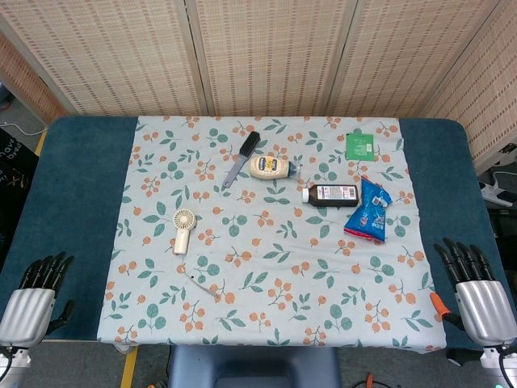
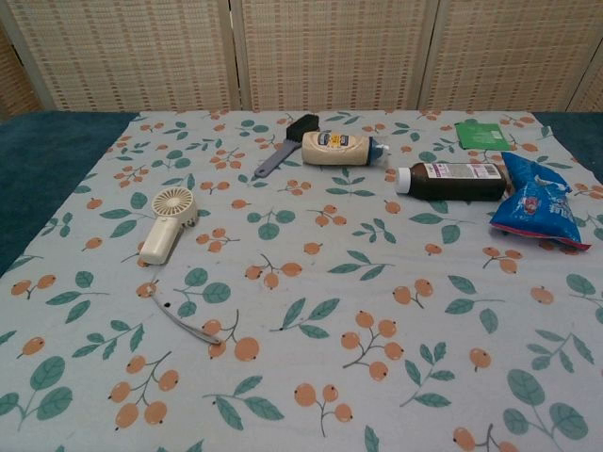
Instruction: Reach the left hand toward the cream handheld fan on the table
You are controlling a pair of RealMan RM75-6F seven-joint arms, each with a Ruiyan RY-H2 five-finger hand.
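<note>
The reach has not begun: the left hand [image 1: 34,301] sits at the near corner of the desk [image 1: 73,186], fingers apart, holding nothing. The fan [image 1: 183,229] lies flat on the flowered cloth [image 1: 266,267], well ahead of that hand and inward toward the middle, a thin strap [image 1: 202,284] trailing from its handle. Next, the hand must travel forward and inward over the cloth. The right hand [image 1: 475,293] rests opposite, fingers also apart and empty. Labels on the pale bottle [image 1: 270,167] and dark bottle [image 1: 331,194] are too small to read.
</note>
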